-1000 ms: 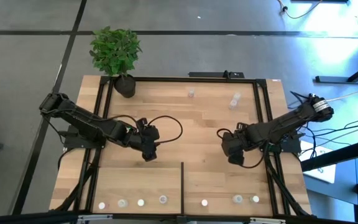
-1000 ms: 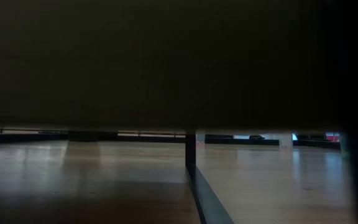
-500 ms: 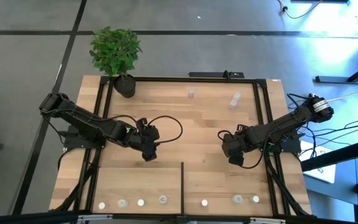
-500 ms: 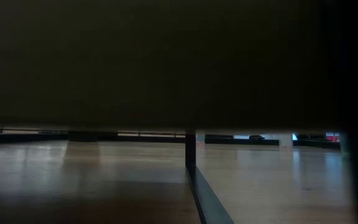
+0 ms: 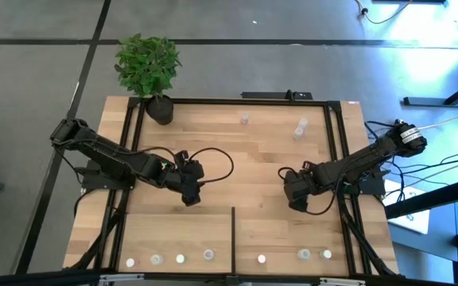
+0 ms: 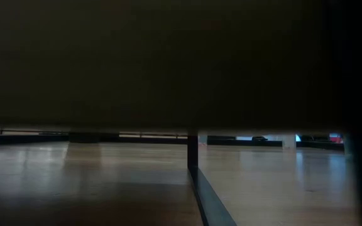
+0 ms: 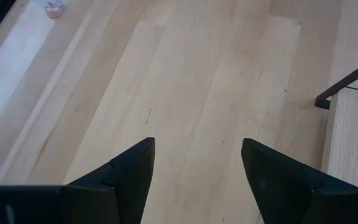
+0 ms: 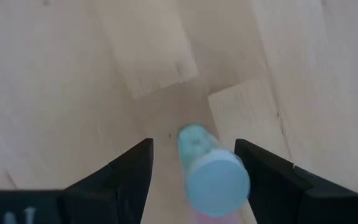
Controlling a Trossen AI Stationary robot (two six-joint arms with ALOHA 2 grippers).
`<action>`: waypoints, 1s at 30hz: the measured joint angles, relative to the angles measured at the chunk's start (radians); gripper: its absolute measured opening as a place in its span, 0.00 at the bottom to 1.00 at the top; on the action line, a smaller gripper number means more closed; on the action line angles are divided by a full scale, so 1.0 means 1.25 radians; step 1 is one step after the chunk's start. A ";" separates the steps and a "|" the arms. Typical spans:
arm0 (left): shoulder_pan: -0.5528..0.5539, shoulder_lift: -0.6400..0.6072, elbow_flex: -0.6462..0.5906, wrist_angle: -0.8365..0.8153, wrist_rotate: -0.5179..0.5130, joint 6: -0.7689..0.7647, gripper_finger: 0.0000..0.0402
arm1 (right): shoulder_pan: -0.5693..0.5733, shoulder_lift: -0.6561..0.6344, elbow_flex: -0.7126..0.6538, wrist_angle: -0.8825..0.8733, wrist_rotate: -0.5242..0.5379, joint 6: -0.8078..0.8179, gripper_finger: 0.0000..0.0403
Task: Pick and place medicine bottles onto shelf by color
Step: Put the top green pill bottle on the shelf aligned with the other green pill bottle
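Several small medicine bottles stand in a row (image 5: pixel 180 258) along the near edge of the shelf (image 5: pixel 237 155), and two more (image 5: pixel 245 119) stand near its far edge. My right gripper (image 5: pixel 296 200) (image 8: pixel 192 155) points down over the shelf's right middle, open. A bottle (image 8: pixel 211 174) with a pale cap stands between its fingers, cap toward the camera. A clear gap shows beside one finger (image 8: pixel 132 171). My left gripper (image 5: pixel 190 196) (image 7: pixel 197 155) hangs open over bare wood left of centre, with nothing between its fingers. My right gripper comes at the bottle from above with one finger on each side of it. The cap's edge (image 8: pixel 244 180) overlaps the other finger (image 8: pixel 263 171) in the picture. I cannot tell whether that finger touches it.
A black plant pot (image 5: pixel 159 109) with a green plant stands at the far left corner. A short black divider bar (image 5: pixel 234 238) (image 7: pixel 347 81) runs in from the near edge. Black rails edge the shelf. One bottle (image 7: pixel 55 7) shows far off in the left wrist view.
My right gripper has gone down toward the shelf, shifting slightly toward the table's left in the high view.
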 joint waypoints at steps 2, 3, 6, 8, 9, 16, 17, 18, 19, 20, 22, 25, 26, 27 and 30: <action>0.000 0.000 0.000 0.000 0.000 0.000 0.58 | 0.000 0.000 -0.005 0.003 -0.001 0.034 0.57; 0.000 0.000 0.000 0.000 0.000 0.000 0.58 | 0.000 0.000 -0.008 0.002 -0.004 0.043 0.57; 0.000 0.000 0.000 0.000 0.000 0.000 0.58 | 0.000 0.000 -0.010 0.003 -0.007 0.054 0.56; 0.000 0.000 0.000 0.000 0.000 0.000 0.58 | 0.000 0.000 -0.010 0.005 -0.007 0.053 0.53; 0.000 0.000 0.000 0.000 0.000 0.000 0.58 | 0.000 0.000 -0.010 0.006 -0.007 0.053 0.51; 0.000 0.000 0.000 0.000 0.000 0.000 0.58 | -0.004 0.000 -0.010 0.009 -0.007 0.068 0.32; 0.000 0.000 0.000 0.000 0.001 0.000 0.58 | -0.006 0.000 -0.010 0.010 -0.007 0.076 0.29; 0.000 0.000 0.000 0.000 0.006 0.000 0.58 | -0.010 0.000 -0.010 0.014 -0.007 0.080 0.27; 0.000 0.000 0.000 0.000 0.012 0.000 0.58 | -0.014 0.000 -0.010 0.021 -0.006 0.088 0.26; 0.000 0.000 0.000 0.000 0.015 0.001 0.58 | -0.019 0.000 -0.010 0.030 -0.006 0.093 0.26; 0.000 0.000 0.000 0.000 0.016 0.001 0.58 | -0.031 0.000 -0.010 0.051 -0.006 0.093 0.26; 0.000 0.000 0.000 0.000 0.016 0.001 0.58 | -0.055 0.000 -0.004 0.081 -0.006 0.092 0.26; 0.000 0.000 0.000 0.000 0.016 0.002 0.58 | -0.065 0.000 0.004 0.084 -0.006 0.091 0.27; 0.000 0.000 0.000 0.000 0.016 0.004 0.58 | -0.076 0.000 0.016 0.083 -0.006 0.090 0.28; -0.002 0.000 0.000 0.000 0.016 0.021 0.58 | -0.113 0.000 0.058 0.072 0.000 0.088 0.30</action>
